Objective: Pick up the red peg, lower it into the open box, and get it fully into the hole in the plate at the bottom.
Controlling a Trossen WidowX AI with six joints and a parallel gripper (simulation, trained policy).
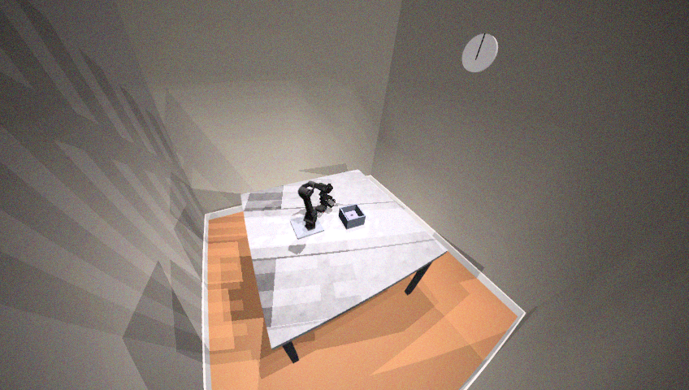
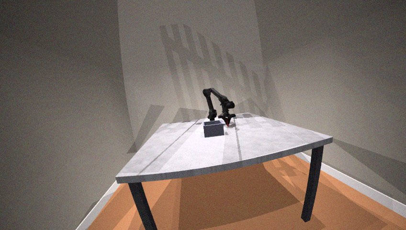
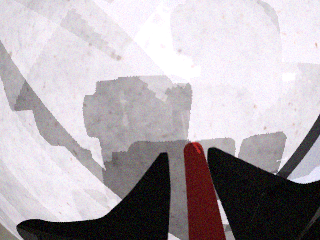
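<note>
1 pale table [image 1: 338, 270] [image 2: 256, 145] carries 1 open box [image 1: 352, 222] [image 2: 213, 131].

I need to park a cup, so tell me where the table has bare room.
The broad near part of the table, between the open box and the edge facing the exterior camera, looks bare. It is crowded behind the box, where the arm stands and the tool surrounds the red peg.

The peg [image 2: 227, 122] [image 3: 202, 195] is red; the box [image 1: 352, 219] [image 2: 213, 131] slate-grey; the tabletop [image 1: 387, 246] [image 2: 256, 139] [image 3: 50, 150] mottled white; the floor [image 1: 410, 323] [image 2: 228, 199] orange.
</note>
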